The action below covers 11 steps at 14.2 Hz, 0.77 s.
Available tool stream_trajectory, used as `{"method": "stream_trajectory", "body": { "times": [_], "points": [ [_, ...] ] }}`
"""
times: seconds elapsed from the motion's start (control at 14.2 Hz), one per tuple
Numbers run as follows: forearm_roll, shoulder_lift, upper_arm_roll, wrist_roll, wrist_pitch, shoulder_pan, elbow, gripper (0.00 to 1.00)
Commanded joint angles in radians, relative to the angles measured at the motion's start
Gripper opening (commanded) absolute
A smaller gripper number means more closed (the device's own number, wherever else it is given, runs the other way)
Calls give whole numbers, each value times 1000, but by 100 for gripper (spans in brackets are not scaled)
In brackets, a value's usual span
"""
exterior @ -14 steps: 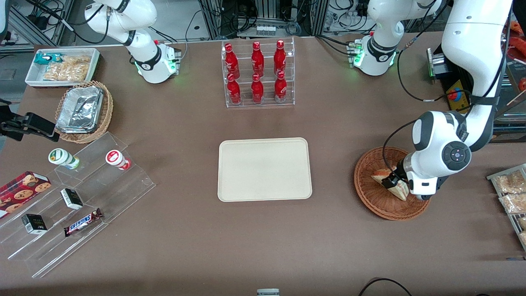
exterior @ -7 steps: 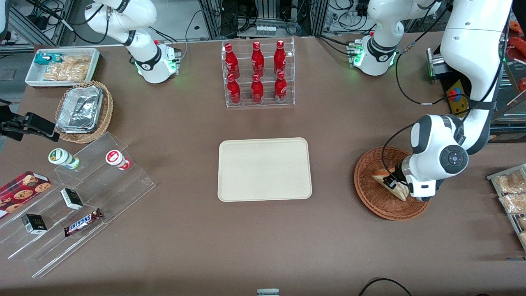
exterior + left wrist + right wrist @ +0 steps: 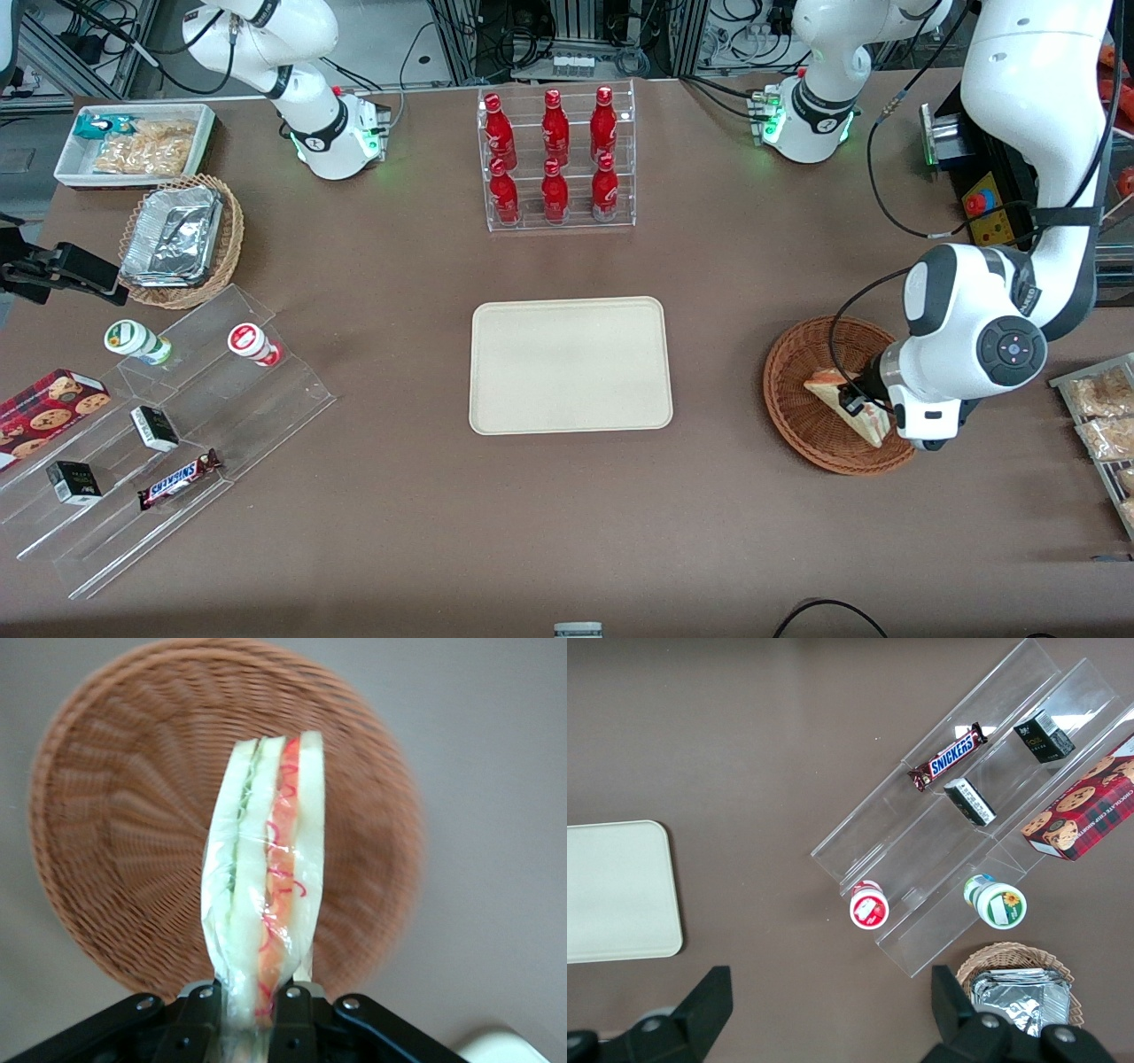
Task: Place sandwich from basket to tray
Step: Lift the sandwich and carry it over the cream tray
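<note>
- Front view: the gripper (image 3: 861, 405) is over the round, woven, reddish-brown basket (image 3: 797, 408), toward the working arm's end of the table. It is pinching the sandwich (image 3: 842, 403), a pale bread wedge that sits above the basket floor.
- Front view: the tray (image 3: 570, 365) is flat, smooth and cream colored, with rounded corners and a low rim. It lies in the middle of the brown table (image 3: 567, 532), well apart from the basket (nothing is on it).
- Front view: a clear plastic rack of shiny red bottles (image 3: 555, 155) stands farther from the camera than the tray.
- Left wrist view: the black fingers (image 3: 292, 1014) squeeze one end of the sandwich (image 3: 266, 877). It is wrapped in thin clear film, with white bread outside and green and red layers inside. The basket (image 3: 115, 842) lies under it, its weave spreading out like rays.
- Right wrist view: a rounded end of the tray (image 3: 620, 890) shows, near clear plastic steps holding a Snickers bar (image 3: 948, 755) and two small cups.
</note>
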State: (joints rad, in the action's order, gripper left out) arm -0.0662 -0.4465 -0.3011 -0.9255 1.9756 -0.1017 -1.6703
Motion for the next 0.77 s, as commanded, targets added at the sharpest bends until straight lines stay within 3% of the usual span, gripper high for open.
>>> {"method": "stream_trajectory", "body": {
  "times": [0.0,0.21,0.42,0.7],
  "points": [
    [-10,-4,-100,16,-23,26,33,10],
    [-10,0,-116,128,-30,140,41,11],
    [-6,-18,-116,117,-26,278,59,11],
    [-13,-160,-113,67,-27,446,183,12]
  ]
}}
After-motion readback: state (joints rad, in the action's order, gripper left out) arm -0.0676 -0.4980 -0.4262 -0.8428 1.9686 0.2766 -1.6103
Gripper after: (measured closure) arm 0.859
